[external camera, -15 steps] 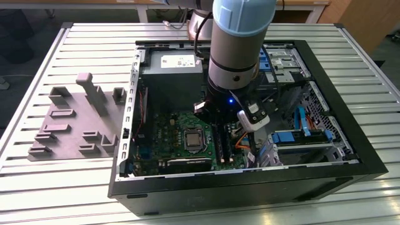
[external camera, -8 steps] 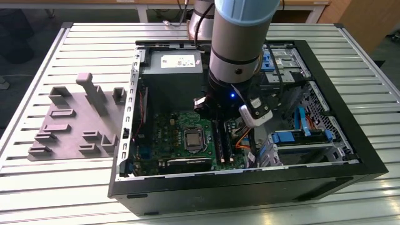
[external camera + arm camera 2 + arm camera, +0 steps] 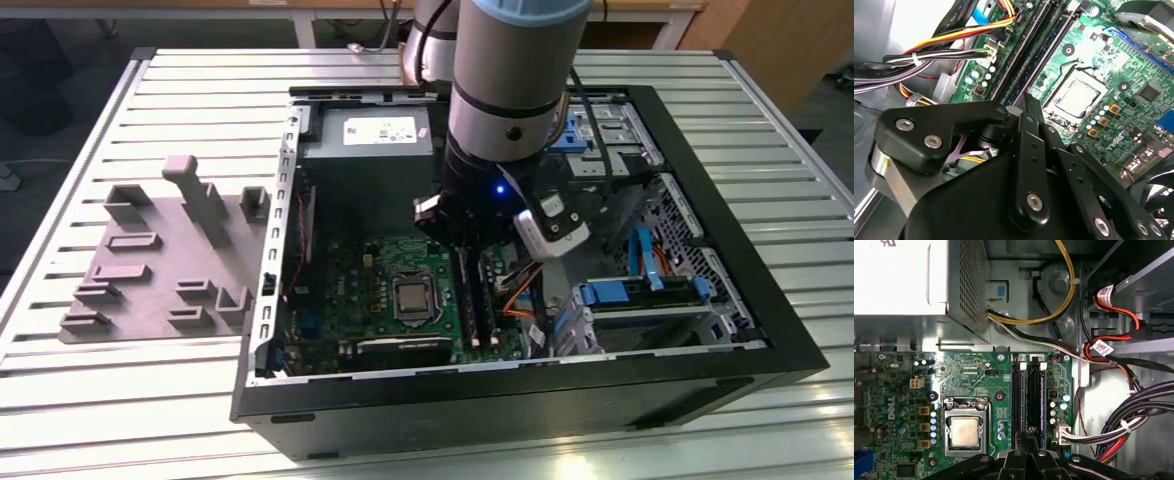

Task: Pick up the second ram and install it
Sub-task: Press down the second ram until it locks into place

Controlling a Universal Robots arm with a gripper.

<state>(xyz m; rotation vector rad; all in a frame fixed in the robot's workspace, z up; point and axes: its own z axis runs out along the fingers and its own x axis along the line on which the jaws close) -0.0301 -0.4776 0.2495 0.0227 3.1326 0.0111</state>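
One tool (image 3: 1026, 452) sits low over the motherboard (image 3: 979, 385) slots; it is shut and holds nothing. Second ram (image 3: 1035, 400) appears slotted: press straight, evenly, judged.

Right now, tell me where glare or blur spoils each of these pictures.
In the first wrist view, the power supply is washed out by glare, while the motherboard is sharp. In the second wrist view, the gripper is close and soft, and a white patch burns out one corner. In the exterior view, lighting is even, with a blue light glowing on the arm.
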